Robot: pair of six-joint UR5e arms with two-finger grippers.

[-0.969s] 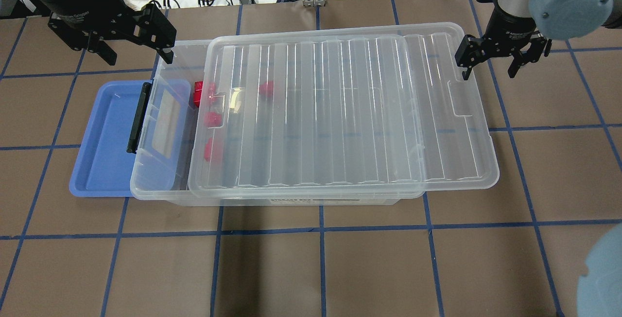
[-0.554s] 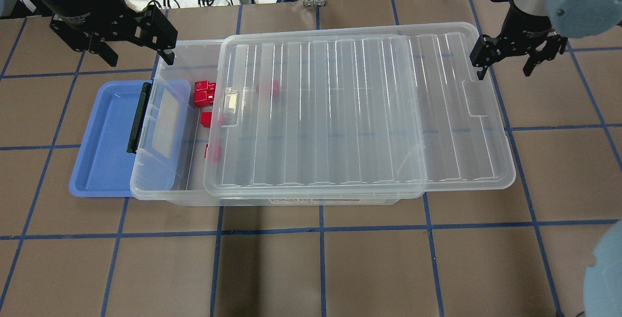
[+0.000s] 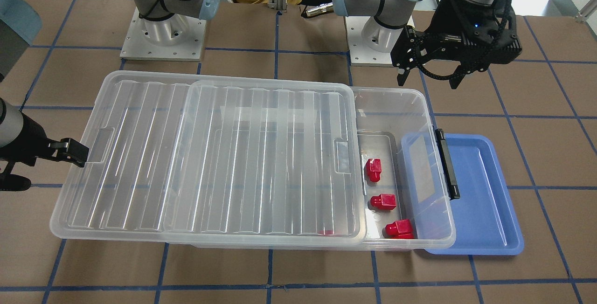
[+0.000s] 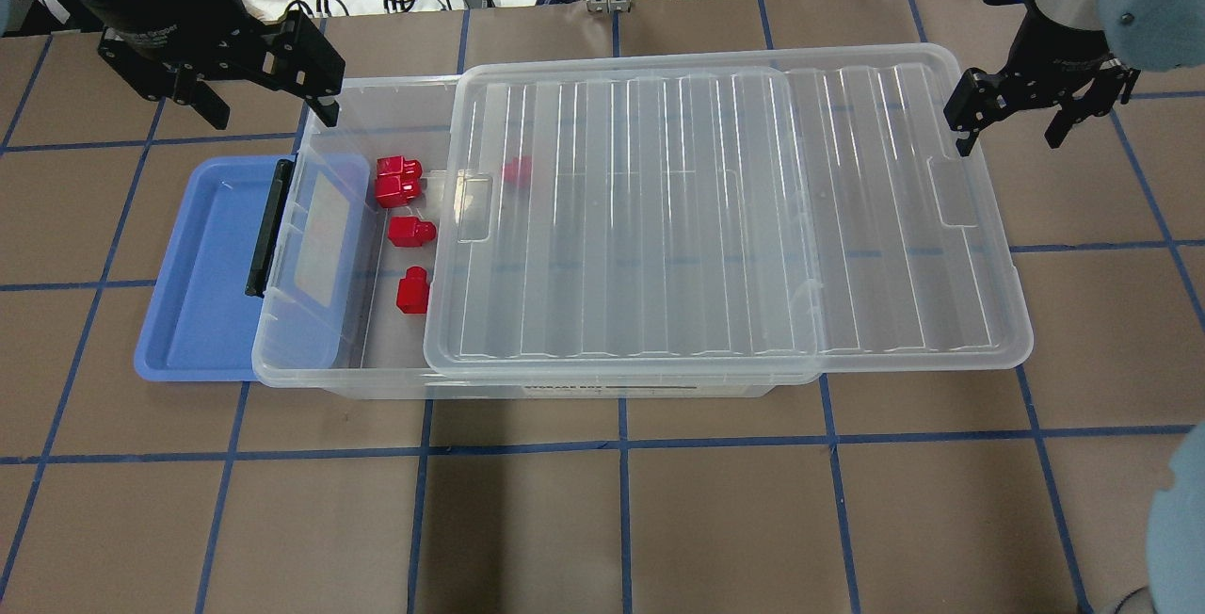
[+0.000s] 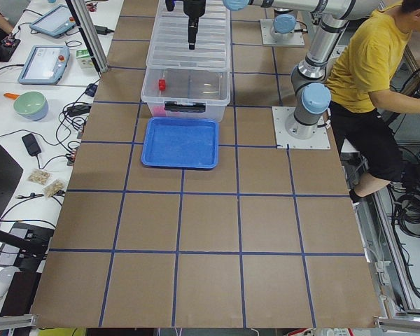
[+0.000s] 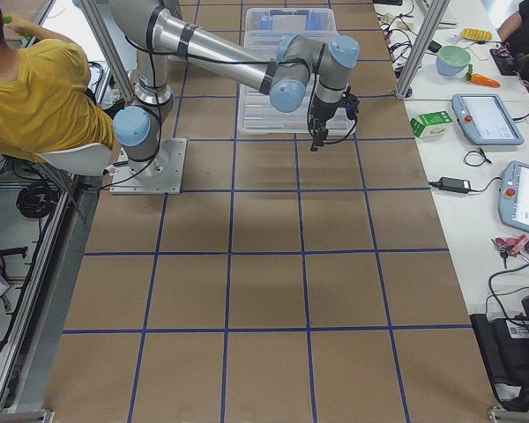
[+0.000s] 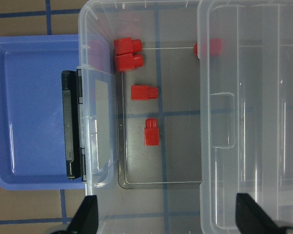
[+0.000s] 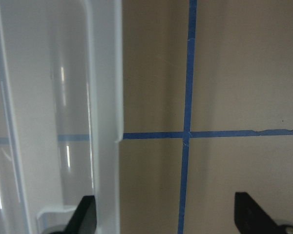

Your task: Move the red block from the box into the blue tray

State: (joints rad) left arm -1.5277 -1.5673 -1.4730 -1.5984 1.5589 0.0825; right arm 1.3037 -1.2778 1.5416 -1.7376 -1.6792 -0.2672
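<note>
Red block (image 4: pixel 517 169) faint under lid (image 4: pixel 725 218)

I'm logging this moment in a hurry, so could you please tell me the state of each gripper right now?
Left gripper: open, holding nothing.
Right gripper: open, clamped on nothing.

I see box (image 4: pixel 377 379) mid-bench (image 4: pixel 602 520); lid (image 4: pixel 725 218) on it, overhanging toward right edge. Tray (image 4: pixel 207 256) just beside box's left end. Blocks (image 4: pixel 411 231) in box, left end.
</note>
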